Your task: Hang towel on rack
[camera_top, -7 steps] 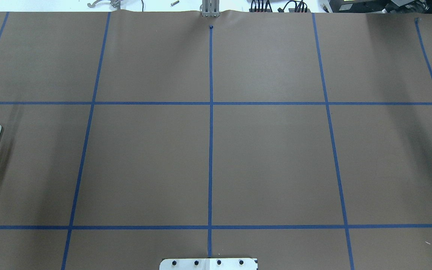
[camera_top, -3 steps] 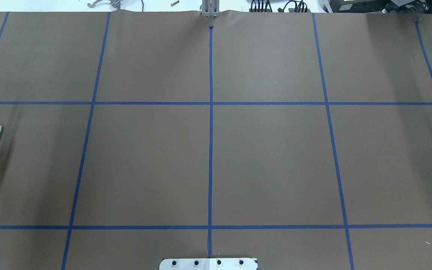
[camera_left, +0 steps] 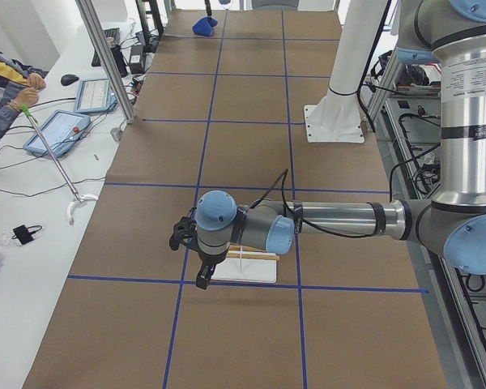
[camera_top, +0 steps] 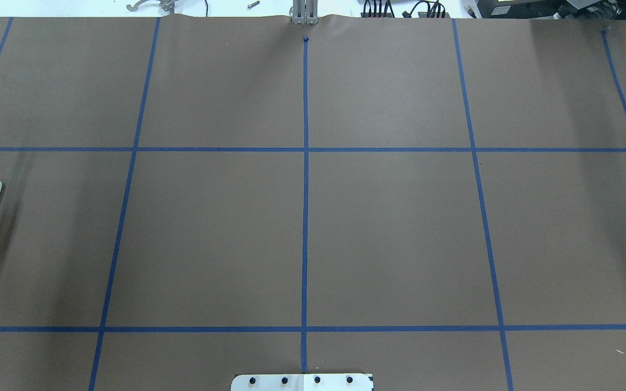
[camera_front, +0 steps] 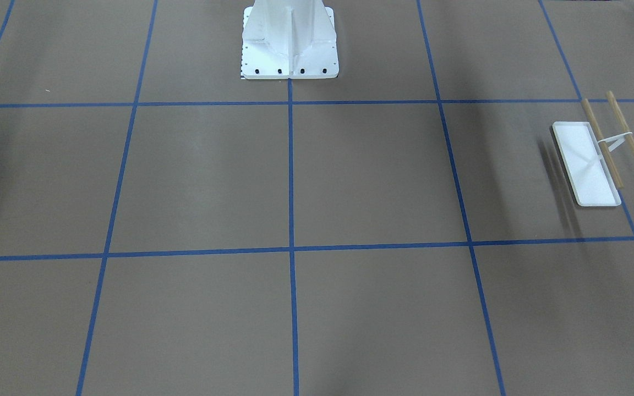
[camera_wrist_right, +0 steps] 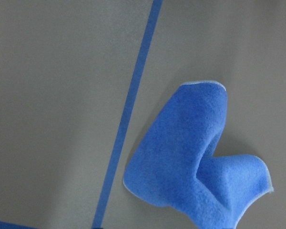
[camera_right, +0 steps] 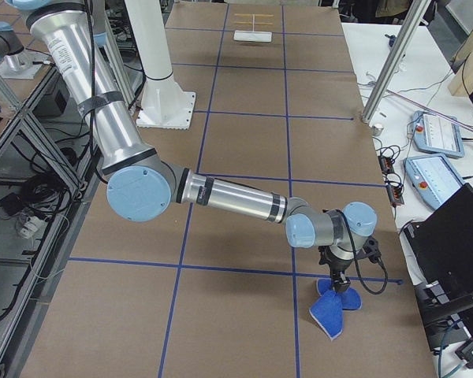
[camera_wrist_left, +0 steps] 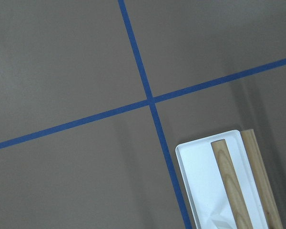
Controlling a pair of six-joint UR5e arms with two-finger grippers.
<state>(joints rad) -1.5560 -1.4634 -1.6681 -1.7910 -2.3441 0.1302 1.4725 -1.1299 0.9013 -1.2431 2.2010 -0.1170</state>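
On our left, the rack (camera_front: 585, 165) stands on the surface (camera_top: 389, 233) with its two wooden bars (camera_front: 628, 140) bare. The left tool (camera_left: 198, 271) hangs near it; we cannot tell whether that tool is wide or narrow. Far to our right, well apart from the rack, the towel (camera_wrist_right: 190, 157) lies crumpled just beside a blue tape line (camera_wrist_right: 128, 109). The right tool (camera_right: 337, 277) is directly over its raised fold, and it is mostly open, though we cannot tell whether it is closing. We judge the step in hand to be picking up the towel. We should pinch near an edge rather than the bunched middle, so the cloth hangs long and drapes cleanly over a bar.
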